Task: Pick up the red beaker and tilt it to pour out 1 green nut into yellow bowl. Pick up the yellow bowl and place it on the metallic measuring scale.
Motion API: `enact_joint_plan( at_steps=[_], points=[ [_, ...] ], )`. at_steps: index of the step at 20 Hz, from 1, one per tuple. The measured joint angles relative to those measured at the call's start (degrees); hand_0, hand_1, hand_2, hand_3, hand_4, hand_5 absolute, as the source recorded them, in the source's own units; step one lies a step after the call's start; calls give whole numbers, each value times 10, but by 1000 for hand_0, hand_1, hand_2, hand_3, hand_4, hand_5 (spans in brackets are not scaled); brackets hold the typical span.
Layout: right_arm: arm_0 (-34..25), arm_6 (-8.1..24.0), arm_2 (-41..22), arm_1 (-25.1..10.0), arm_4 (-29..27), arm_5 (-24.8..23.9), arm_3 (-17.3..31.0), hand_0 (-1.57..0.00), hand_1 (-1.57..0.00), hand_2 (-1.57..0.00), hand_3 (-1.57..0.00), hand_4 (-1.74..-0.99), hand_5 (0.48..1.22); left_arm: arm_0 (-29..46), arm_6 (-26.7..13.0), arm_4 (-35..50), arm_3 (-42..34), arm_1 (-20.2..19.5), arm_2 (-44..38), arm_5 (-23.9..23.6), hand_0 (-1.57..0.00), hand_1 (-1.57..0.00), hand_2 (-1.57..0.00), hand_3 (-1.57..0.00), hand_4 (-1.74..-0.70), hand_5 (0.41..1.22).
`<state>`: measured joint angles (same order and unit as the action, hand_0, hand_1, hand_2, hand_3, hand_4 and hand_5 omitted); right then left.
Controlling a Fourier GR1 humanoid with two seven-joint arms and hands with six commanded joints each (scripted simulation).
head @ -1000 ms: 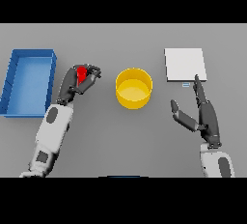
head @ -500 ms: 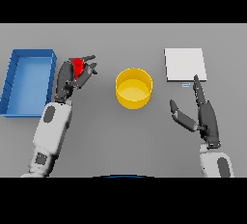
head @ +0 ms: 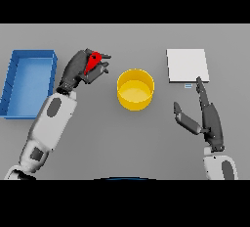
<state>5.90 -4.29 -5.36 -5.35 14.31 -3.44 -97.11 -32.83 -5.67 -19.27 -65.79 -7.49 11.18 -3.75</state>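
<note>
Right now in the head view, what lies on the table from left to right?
Blue rectangular bin → left robot hand curled round the red beaker → round yellow bowl → open right robot hand, with the flat metallic measuring scale behind it.

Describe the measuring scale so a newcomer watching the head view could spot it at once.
Start at the yellow bowl in the middle of the grey table and look to its right and a little farther back. The measuring scale is the flat, pale square plate there, just beyond the right hand. Nothing else is pale and flat; the blue tray on the left has raised walls.
</note>
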Motion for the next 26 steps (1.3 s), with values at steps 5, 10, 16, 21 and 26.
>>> enact_joint_plan(
  at_steps=[5, 10, 16, 21, 26],
  points=[
    [-7, 6, -1, 3, -4, 5, 2, 1, 1, 1, 1, -1252, 685, -58, -39, -63, 50, -24, 47, 0, -1568, -1568, -1568, -1567, -1738, 1131],
    [-2, 5, -3, 4, -9, 9, -8, 1, 1, 1, 1, -1267, 698, -121, -81, -183, 78, -53, 152, 21, -1570, -1570, -1570, -1570, -1740, 1161],
    [3, 8, -10, 12, -6, 6, -20, 1, 1, 1, 1, -1283, 702, -181, -64, -261, 112, -81, 234, 66, -1571, -1571, -1571, -1571, -1666, 1205],
    [4, -5, 3, 18, -23, 4, 0, 1, 1, 1, 1, -1294, 672, -234, -39, -309, 120, -87, 313, 143, -1571, -1571, -1571, -1336, -1707, 1216],
    [5, -13, 2, 32, -32, 4, 7, 1, 1, 1, 1, -1290, 644, -284, 0, -356, 160, -73, 387, 178, -1571, -1571, -1571, -1494, -1729, 1219]
  ],
)
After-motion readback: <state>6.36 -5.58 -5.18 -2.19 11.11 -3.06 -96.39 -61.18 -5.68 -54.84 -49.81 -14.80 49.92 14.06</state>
